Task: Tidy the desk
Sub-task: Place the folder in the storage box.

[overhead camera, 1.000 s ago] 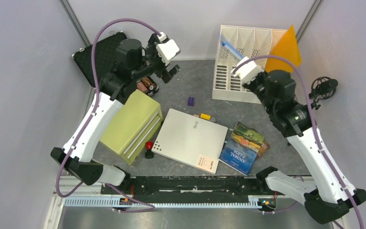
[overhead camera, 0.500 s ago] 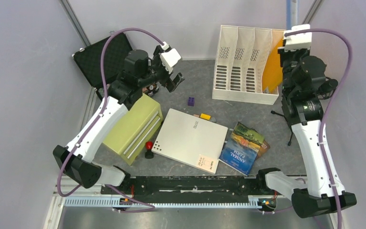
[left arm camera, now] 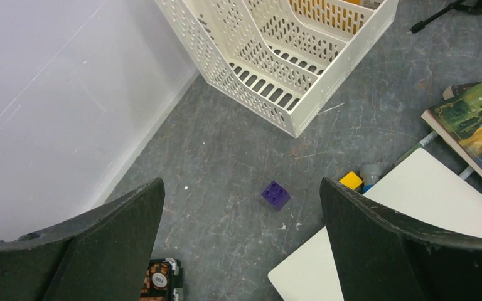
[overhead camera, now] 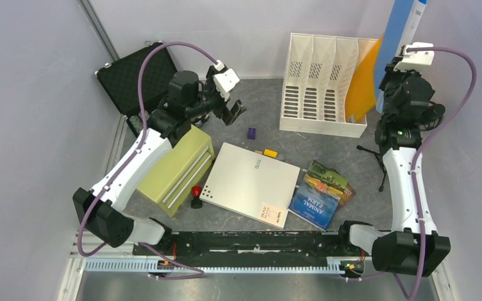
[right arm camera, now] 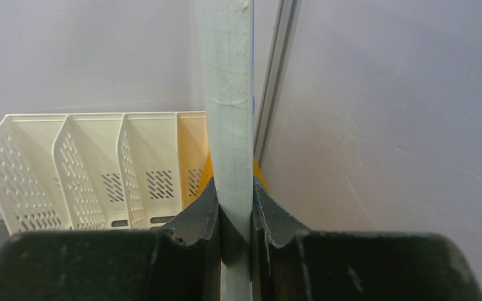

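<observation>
The desk (overhead camera: 257, 106) is a dark grey veined surface. My right gripper (overhead camera: 394, 70) is shut on a tall light-blue folder (overhead camera: 403, 31) and holds it upright, high above the right end of the white file organizer (overhead camera: 319, 125). In the right wrist view the folder (right arm camera: 229, 94) runs up from between the closed fingers (right arm camera: 235, 188). An orange folder (overhead camera: 363, 81) stands in the organizer's rightmost slot. My left gripper (overhead camera: 231, 113) is open and empty above the desk (left arm camera: 226, 163), with a purple brick (left arm camera: 276, 194) between its fingers in that view.
A yellow-green drawer cabinet (overhead camera: 174, 164), a white flat board (overhead camera: 251, 182), an Animal Farm book (overhead camera: 317, 197), a red stamp (overhead camera: 196, 194) and a yellow brick (overhead camera: 270, 153) lie on the desk. A black case (overhead camera: 132, 72) sits back left. A microphone tripod (overhead camera: 427, 116) stands at right.
My right arm has swung the already raised blue folder right and slightly up, above the organizer's right end. My left gripper has moved slightly right and forward.
</observation>
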`<move>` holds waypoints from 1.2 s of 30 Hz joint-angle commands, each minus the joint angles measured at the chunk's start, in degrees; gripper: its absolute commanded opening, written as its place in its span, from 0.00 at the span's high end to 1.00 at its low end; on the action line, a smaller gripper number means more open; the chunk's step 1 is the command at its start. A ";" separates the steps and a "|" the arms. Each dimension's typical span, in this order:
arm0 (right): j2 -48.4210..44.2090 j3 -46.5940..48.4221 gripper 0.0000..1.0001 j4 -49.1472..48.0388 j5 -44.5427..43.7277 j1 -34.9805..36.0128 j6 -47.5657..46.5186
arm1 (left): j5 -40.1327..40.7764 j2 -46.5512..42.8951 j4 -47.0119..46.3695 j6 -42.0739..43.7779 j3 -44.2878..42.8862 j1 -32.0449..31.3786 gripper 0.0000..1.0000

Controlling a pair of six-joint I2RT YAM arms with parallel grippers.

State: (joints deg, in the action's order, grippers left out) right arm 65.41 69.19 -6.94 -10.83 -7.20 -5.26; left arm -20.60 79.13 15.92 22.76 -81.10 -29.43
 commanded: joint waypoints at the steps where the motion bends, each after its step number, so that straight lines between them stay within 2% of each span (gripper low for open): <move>1: -0.64 0.12 1.00 -9.45 4.14 -0.30 3.39 | -1.99 0.17 -3.50 -2.11 0.83 -0.20 0.00; 13: 4.21 -7.22 1.00 -23.01 4.54 -0.87 5.16 | -2.69 0.06 -3.87 -2.16 2.38 -0.19 0.00; 23: 10.42 -24.47 1.00 -51.43 8.20 -3.28 11.16 | -3.32 0.82 -4.71 -2.83 3.78 -0.19 0.00; 29: 15.19 -31.56 1.00 -63.81 10.63 -3.41 12.84 | -3.83 1.81 -4.67 -3.18 4.18 -0.19 0.00; 36: 17.64 -35.62 1.00 -72.95 11.82 -3.43 13.11 | -4.01 3.18 -4.85 -3.81 3.95 -0.19 0.00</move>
State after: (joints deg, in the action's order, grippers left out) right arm 82.96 34.33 -64.34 -0.10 -10.41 7.07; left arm -23.09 81.41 13.28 21.45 -77.01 -29.43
